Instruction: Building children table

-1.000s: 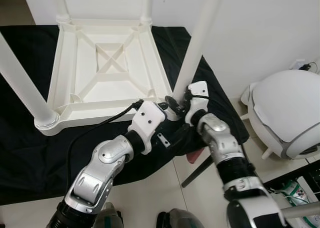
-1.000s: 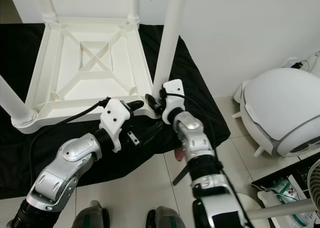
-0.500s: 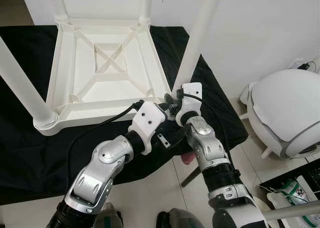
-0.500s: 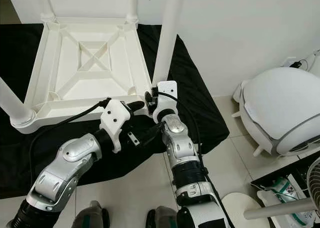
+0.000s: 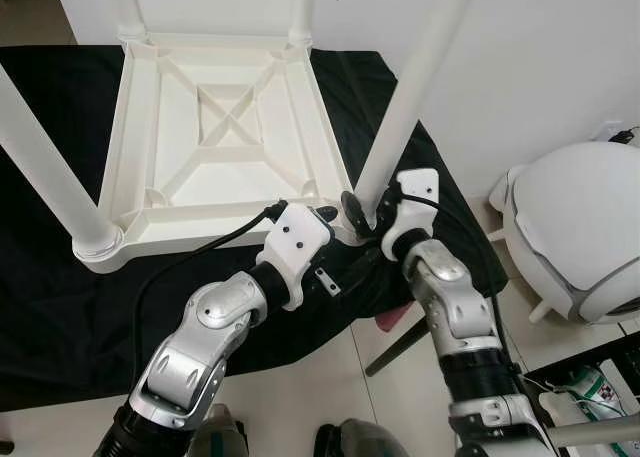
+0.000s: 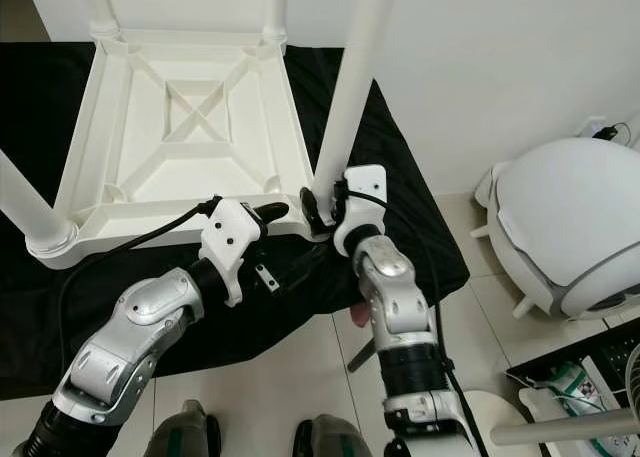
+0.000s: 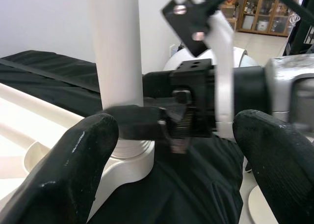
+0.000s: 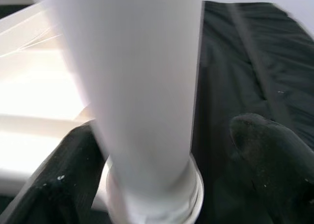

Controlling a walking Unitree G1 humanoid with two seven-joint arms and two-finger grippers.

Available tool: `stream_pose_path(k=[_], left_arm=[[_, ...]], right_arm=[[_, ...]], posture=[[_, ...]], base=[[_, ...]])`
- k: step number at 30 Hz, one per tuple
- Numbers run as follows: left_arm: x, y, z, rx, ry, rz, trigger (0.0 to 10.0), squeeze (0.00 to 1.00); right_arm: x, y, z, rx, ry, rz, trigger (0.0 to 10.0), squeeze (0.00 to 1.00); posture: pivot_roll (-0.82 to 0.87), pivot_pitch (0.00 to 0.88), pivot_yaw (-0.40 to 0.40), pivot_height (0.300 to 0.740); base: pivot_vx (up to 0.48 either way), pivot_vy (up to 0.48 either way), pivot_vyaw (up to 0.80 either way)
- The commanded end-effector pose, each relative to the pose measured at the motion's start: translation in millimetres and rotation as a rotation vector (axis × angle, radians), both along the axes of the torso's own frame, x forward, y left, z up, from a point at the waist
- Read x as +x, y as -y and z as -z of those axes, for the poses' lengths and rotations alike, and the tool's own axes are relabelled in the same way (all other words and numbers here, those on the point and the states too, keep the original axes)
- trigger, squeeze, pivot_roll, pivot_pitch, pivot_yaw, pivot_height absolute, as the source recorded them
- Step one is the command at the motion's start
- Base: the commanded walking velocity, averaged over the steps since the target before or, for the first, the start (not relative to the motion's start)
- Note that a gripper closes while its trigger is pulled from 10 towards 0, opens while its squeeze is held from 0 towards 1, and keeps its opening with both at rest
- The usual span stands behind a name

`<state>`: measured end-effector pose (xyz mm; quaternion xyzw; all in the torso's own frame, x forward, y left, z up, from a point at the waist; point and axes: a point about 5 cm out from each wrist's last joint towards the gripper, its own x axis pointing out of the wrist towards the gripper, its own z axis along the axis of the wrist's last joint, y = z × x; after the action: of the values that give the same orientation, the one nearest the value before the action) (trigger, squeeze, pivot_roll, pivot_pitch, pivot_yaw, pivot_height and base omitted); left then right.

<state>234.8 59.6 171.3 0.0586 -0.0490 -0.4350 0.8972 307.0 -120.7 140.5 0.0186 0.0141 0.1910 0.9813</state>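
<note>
Item: white plastic children's table (image 5: 215, 142), upturned on a black cloth (image 5: 60, 307); its near-right round white leg (image 5: 412, 87) stands upright in the corner socket. My right gripper (image 6: 322, 209): jaws apart, straddling the leg's base; contact not discernible. My left gripper (image 5: 335, 215): beside that corner, jaws spread, empty. Right arm nearer. Socket seating hidden.

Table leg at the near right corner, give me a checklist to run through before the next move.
1. Table leg standing in its corner socket: ok.
2. Right pincer astride the leg's base, fingers open: ok.
3. Left pincer open, close beside the right one: ok.
4. Leg fully seated: cannot tell.
5. Upturned tabletop lying flat on the black cloth: ok.
</note>
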Motion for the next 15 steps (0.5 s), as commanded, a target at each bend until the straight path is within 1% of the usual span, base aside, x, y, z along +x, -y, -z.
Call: stream_pose_path(k=[1, 2, 4, 6, 8, 10, 12, 13, 15], left_arm=[[-0.7, 0.7, 2.2, 0.002, -0.006, -0.007, 10.0, 0.00], [-0.9, 0.6, 2.2, 0.002, -0.006, -0.007, 10.0, 0.00], [-0.6, 0.4, 2.2, 0.003, -0.007, -0.001, 10.0, 0.00], [-0.6, 0.4, 2.2, 0.003, -0.007, -0.001, 10.0, 0.00], [0.3, 0.9, 1.9, 0.006, -0.007, 0.008, 10.0, 0.00], [0.3, 0.9, 1.9, 0.006, -0.007, 0.008, 10.0, 0.00], [1.0, 0.7, 1.3, 0.009, -0.003, 0.011, 10.0, 0.00], [1.0, 0.7, 1.3, 0.009, -0.003, 0.011, 10.0, 0.00], [1.9, 0.0, -0.5, 0.010, 0.002, 0.011, 10.0, 0.00]], right_arm=[[-1.9, 2.0, -0.4, 0.008, -0.007, -0.023, 10.0, 0.00], [-3.8, 4.8, -1.1, -0.001, -0.001, -0.045, 10.0, 0.00], [-6.9, 17.3, -3.8, -0.034, 0.014, -0.125, 10.0, 0.00], [-6.9, 17.3, -3.8, -0.034, 0.014, -0.125, 10.0, 0.00], [-3.5, 26.6, -6.1, -0.071, 0.036, -0.207, 10.0, 0.00], [-3.5, 26.6, -6.1, -0.071, 0.036, -0.207, 10.0, 0.00], [7.2, 31.0, -9.2, -0.104, 0.059, -0.235, 10.0, 0.00], [7.2, 31.0, -9.2, -0.104, 0.059, -0.235, 10.0, 0.00], [14.9, 30.3, -13.2, -0.128, 0.066, -0.271, 10.0, 0.00]], posture=[[0.02, 0.020, -0.095, 0.740], [0.02, 0.020, -0.095, 0.740], [0.00, 0.019, -0.084, 0.740], [0.00, 0.019, -0.084, 0.740], [0.00, 0.016, -0.078, 0.740], [0.00, 0.016, -0.078, 0.740], [0.01, 0.013, -0.076, 0.740], [0.01, 0.013, -0.076, 0.740], [0.02, 0.010, -0.077, 0.740]], base=[[0.000, 0.000, 0.00], [0.000, 0.000, 0.00], [0.000, 0.000, 0.00], [0.000, 0.000, 0.00], [0.000, 0.000, 0.00], [0.000, 0.000, 0.00], [0.000, 0.000, 0.00], [0.000, 0.000, 0.00], [0.000, 0.000, 0.00]])
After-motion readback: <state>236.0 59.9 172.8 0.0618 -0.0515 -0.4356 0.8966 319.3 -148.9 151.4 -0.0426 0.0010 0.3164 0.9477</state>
